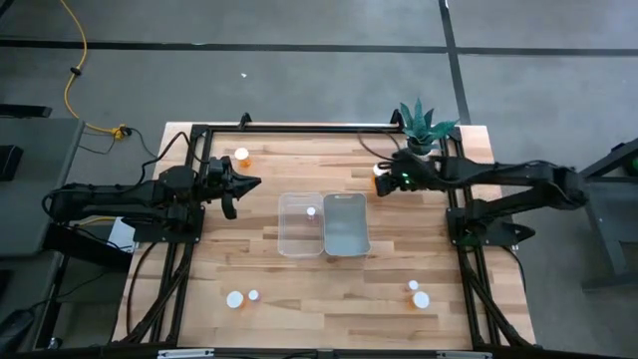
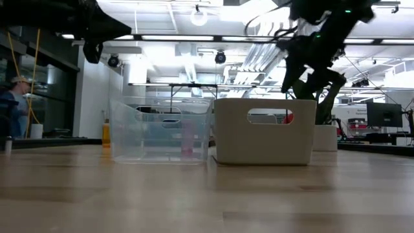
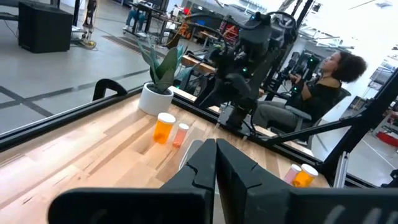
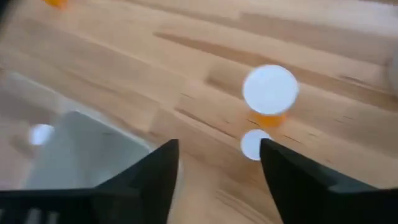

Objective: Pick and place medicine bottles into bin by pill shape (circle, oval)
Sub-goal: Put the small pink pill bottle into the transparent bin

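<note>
Two medicine bottles stand upright on the wood near the table's far right, one with a large white cap [image 4: 270, 89] and one with a small cap [image 4: 252, 144]; they show together in the right wrist view. My right gripper [image 4: 217, 149] is open and empty, hovering above the table just short of them [image 1: 382, 180]. My left gripper [image 1: 254, 182] is shut and empty, raised left of the bins [image 3: 216, 148]. A clear bin [image 1: 291, 237] holds one bottle [image 1: 311, 211]. A white bin [image 1: 346, 237] stands beside it.
Other bottles stand at the far left [image 1: 241, 156], near left [image 1: 234, 298] [image 1: 253, 295] and near right [image 1: 422, 299] [image 1: 413, 286]. A potted plant [image 1: 423, 128] stands at the far right corner, close to my right arm. A person sits beyond the table [image 3: 323, 87].
</note>
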Controlling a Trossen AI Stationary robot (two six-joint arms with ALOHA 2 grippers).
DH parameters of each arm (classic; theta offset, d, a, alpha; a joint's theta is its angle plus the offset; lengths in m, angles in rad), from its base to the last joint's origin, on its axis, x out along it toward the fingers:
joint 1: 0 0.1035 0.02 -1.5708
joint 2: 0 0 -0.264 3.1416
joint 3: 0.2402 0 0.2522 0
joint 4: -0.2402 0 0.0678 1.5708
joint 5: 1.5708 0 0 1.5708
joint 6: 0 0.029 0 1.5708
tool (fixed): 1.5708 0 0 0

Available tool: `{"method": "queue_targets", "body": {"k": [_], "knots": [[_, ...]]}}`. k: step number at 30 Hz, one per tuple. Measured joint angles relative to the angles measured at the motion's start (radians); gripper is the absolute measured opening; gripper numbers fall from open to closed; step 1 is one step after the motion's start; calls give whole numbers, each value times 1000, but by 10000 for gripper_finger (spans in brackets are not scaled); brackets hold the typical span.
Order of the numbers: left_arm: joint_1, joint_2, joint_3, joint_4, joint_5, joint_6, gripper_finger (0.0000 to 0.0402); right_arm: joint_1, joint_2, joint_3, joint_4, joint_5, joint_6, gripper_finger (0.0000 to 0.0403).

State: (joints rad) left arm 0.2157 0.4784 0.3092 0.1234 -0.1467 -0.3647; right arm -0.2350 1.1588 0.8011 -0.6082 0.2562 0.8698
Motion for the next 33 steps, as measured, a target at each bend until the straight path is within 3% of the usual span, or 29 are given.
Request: {"method": "queue_targets", "body": {"k": [5,15,24,33], "knots": [[0,0,0,0,0,0,0,-15,184,152,-228,89,122,242],[0,0,0,-2,0,-1,0,-14,413,215,-229,29,174,243],[0,0,0,-2,-12,-1,0,-23,487,215,-218,53,211,233],[0,0,0,-2,-20,0,0,-61,489,215,-214,66,247,162]]}}
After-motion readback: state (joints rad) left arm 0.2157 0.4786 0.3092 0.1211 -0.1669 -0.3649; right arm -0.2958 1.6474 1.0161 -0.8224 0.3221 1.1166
